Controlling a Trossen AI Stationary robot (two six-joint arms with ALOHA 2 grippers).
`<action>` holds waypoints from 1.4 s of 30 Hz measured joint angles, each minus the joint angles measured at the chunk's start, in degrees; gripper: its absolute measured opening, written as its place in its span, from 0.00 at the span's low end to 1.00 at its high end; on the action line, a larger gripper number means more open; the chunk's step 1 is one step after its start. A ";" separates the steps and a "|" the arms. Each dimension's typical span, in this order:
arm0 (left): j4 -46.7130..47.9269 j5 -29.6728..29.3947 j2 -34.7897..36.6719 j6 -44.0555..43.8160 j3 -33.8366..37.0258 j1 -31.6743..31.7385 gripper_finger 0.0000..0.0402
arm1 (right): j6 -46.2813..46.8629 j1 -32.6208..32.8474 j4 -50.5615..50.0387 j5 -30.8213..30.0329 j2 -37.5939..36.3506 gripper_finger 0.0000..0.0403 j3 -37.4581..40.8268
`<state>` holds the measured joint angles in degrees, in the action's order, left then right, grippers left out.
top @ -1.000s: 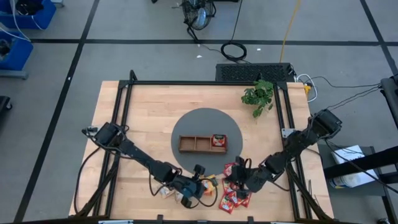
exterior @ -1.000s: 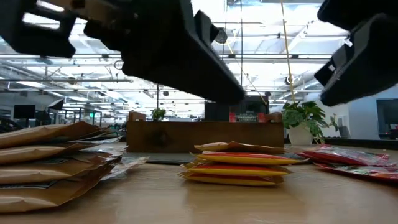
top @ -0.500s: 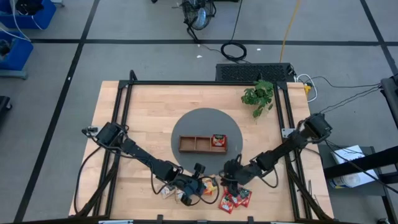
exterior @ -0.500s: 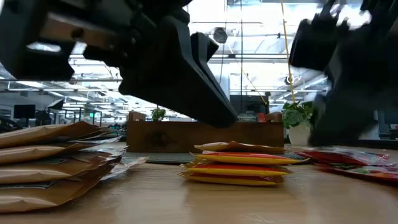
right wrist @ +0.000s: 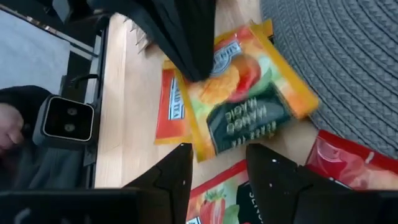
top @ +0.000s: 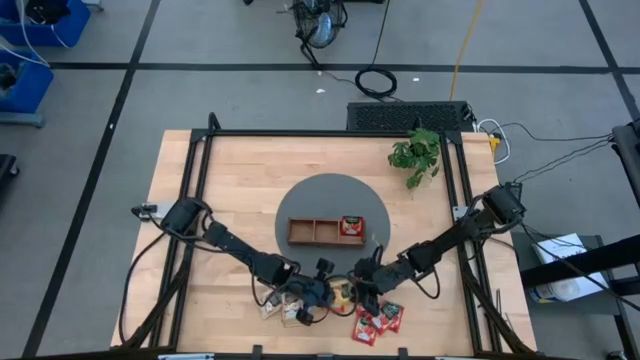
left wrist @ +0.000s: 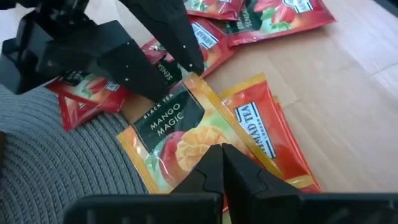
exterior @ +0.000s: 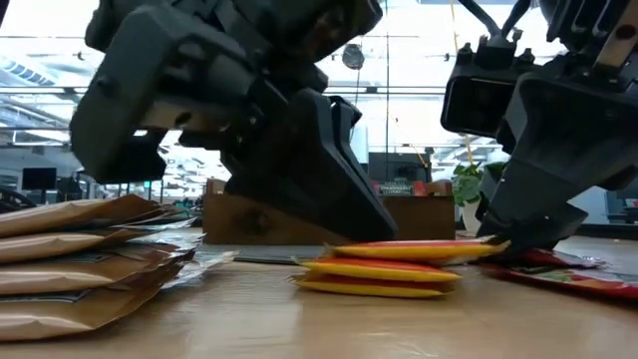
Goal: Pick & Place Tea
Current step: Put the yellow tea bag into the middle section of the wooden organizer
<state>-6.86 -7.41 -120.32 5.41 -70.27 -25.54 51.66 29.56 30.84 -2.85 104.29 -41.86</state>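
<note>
Orange mango sachet (left wrist: 180,140) is the item in play: top of a small orange stack (exterior: 374,271) near the table's 6 o'clock edge, just off the grey round mat (top: 325,195). Left gripper (left wrist: 217,163) is pinched shut on the sachet's near edge; its corner lifts slightly in the low view. Right gripper (right wrist: 214,171) has its fingers partly open, the sachet's opposite edge lying between the tips; contact not confirmable.

Step, as judged: pick of one orange tea bag, possibly a hand-over or two-arm steadying. Placement not yet done.

Wooden tray (top: 327,230) sits at 12 o'clock from the stack, on the mat; one red sachet (top: 351,226) lies in its 3 o'clock compartment, the other two look empty.

Remaining tea: red sachets (top: 378,318) at 4 o'clock of the stack, tan sachets (exterior: 80,264) at 9 o'clock.

Next move calls for: lifting the single sachet clear without dragging the one beneath, then carrying toward a tray compartment. Risk: both grippers crowd one thin packet.
</note>
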 joint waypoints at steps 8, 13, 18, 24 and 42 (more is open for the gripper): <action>-0.23 0.38 -0.26 -0.13 -0.01 0.18 0.04 | 3.06 -0.88 1.19 -1.52 -0.16 0.34 1.33; -0.32 0.39 -0.26 0.13 0.01 0.18 0.01 | 4.61 -2.25 1.41 -1.51 -0.31 0.33 2.20; -0.32 0.47 -0.26 0.31 0.03 0.25 0.05 | 4.48 -2.56 1.09 -1.53 -0.28 0.29 2.35; -0.60 0.56 -0.26 0.22 0.05 0.40 0.01 | 4.22 -2.43 -0.01 0.97 -0.23 0.26 2.37; -2.24 0.56 -0.39 0.32 0.13 0.51 0.05 | 1.76 -1.70 -1.74 -0.04 -0.04 0.25 2.46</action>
<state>-9.10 -6.85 -120.70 5.72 -70.13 -25.04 53.42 27.86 29.10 -2.89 104.25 -39.40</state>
